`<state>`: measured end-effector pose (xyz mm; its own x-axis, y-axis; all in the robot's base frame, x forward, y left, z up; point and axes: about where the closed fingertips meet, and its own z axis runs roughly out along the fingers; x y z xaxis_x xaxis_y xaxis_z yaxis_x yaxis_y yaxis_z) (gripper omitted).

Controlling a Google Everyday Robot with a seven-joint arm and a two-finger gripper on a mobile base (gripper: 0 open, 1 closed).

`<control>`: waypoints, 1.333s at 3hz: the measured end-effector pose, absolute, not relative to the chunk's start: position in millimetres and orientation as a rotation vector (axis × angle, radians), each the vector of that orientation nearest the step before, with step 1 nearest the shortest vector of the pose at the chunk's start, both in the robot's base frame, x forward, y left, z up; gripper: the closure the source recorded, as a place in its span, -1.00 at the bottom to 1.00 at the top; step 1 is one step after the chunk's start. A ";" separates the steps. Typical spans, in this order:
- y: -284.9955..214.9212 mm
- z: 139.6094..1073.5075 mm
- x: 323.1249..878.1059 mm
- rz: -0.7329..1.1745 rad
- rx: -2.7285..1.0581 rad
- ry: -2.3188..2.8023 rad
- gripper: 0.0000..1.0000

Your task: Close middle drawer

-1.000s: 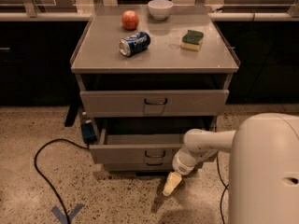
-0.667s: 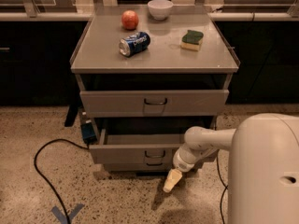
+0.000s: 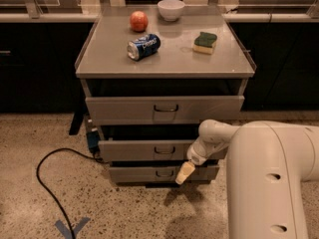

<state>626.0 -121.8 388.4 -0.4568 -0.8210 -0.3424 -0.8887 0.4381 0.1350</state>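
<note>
The middle drawer (image 3: 149, 151) is a wide grey drawer with a low front and a small dark loop handle (image 3: 164, 150). It stands partly out of the grey cabinet (image 3: 164, 63), further out than the bottom drawer (image 3: 144, 174) below it. My gripper (image 3: 185, 173), cream-tipped on a white arm (image 3: 214, 136), points down and left. It sits just below the right part of the middle drawer's front, in front of the bottom drawer. The wrist lies against the middle drawer's right end.
The top drawer (image 3: 164, 108) also stands out a little. On the cabinet top lie an apple (image 3: 139, 21), a blue can (image 3: 143, 46), a white bowl (image 3: 171, 9) and a green sponge (image 3: 205, 42). A black cable (image 3: 47, 183) loops on the floor at left. Dark counters flank the cabinet.
The middle drawer has slid back into the cabinet, so the bottom drawer's front now shows below it. My gripper and wrist have moved toward the cabinet with it.
</note>
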 end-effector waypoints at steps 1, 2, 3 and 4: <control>-121.8 388.3 626.1 0.437 -1.492 2.465 -1.00; -127.0 384.8 634.8 0.420 -1.473 2.476 -1.00; -139.0 384.1 667.7 0.412 -1.419 2.487 -1.00; -139.0 384.1 667.7 0.412 -1.419 2.487 -1.00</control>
